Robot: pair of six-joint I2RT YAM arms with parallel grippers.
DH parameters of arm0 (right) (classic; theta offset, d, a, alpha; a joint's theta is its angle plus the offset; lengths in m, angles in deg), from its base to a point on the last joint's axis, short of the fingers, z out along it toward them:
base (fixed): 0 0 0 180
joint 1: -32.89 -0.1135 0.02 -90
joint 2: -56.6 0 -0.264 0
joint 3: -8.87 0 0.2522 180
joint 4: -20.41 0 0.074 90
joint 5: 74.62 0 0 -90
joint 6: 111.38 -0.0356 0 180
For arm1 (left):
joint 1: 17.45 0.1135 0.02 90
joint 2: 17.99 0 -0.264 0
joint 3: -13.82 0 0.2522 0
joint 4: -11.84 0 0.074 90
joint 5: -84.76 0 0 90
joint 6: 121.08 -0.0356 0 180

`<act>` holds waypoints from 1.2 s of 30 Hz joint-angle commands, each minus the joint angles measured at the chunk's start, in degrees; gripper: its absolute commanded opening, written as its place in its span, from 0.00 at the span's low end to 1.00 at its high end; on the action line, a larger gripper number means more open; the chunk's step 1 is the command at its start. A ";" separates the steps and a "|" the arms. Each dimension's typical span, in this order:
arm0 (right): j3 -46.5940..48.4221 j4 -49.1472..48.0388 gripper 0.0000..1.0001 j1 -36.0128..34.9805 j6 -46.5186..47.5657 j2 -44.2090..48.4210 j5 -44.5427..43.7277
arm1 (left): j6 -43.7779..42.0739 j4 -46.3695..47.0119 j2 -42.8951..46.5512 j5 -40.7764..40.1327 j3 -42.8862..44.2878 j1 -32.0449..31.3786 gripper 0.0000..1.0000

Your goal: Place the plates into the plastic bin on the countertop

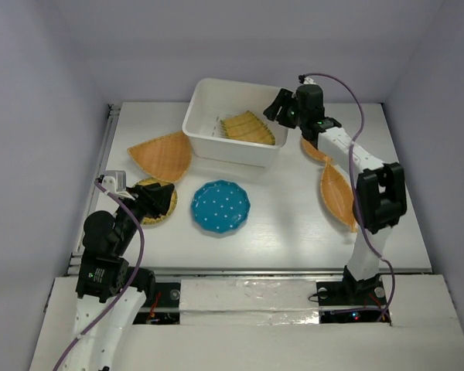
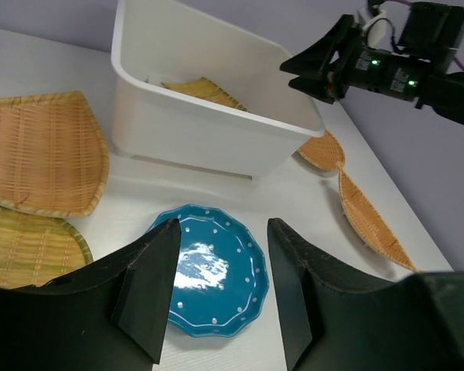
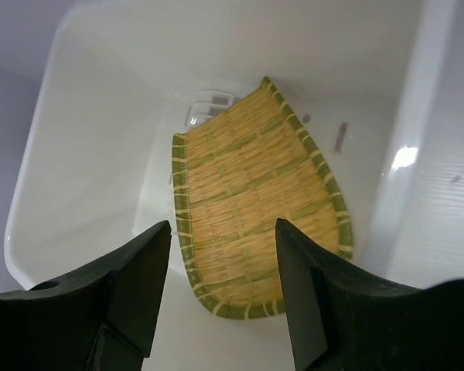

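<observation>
Right gripper (image 1: 276,107): it is hanging over the right end of the bin (image 1: 232,151), jaws standing wide apart and gripping nothing.
Plate in bin: a squarish woven plate (image 1: 249,127) is lying inside, toward the right half; I cannot tell whether it is sitting flat or leaning on the wall.
Left gripper (image 1: 153,198): it is hovering about half open and empty over the near left of the table (image 1: 294,224), above the round woven plate (image 2: 27,247) and just beside the blue dotted plate (image 1: 220,206).
Plates waiting: the fan plate (image 1: 164,154) is touching the bin's left corner, while the leaf plate (image 1: 336,193) and a smaller woven one (image 2: 322,151) are lying under the right arm.
Risk, right side: a finger is likely to be catching the flared rim on the way out, shoving the bin.
Risk, left side: thin rims are lying flush on the table, so closing jaws may be skidding a plate away instead of lifting it.
Risk, crowding: both arms heading for the bin together could be colliding over it.
Risk, stacking: a plate dropped onto the one inside may be landing propped on edge.
</observation>
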 commanded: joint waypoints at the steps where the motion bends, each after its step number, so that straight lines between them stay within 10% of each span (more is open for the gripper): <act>1: -4.14 -2.93 0.62 0.07 2.91 13.43 -4.56 | 0.09 2.04 0.71 -0.23 -0.39 -0.22 0.46; 4: -14.13 -7.40 0.50 -0.45 2.83 25.54 -4.31 | 0.09 2.13 0.88 -0.32 -0.39 -0.22 0.46; 8: -29.68 -13.03 0.00 -3.44 0.29 38.83 -2.38 | 0.09 2.04 1.24 -0.23 -0.39 -0.22 0.46; 19: -63.12 -21.90 0.06 -21.02 -11.56 46.61 -5.80 | 0.09 1.86 1.76 -0.84 -0.30 -0.84 0.07; 26: -62.27 -24.29 0.57 -21.63 -12.11 39.24 -5.36 | 0.26 1.87 1.06 -0.93 -0.39 -0.84 0.26; 36: -56.64 -27.54 0.56 -22.69 -13.69 20.61 -5.80 | 0.18 2.04 0.97 -0.67 -0.39 -0.84 0.39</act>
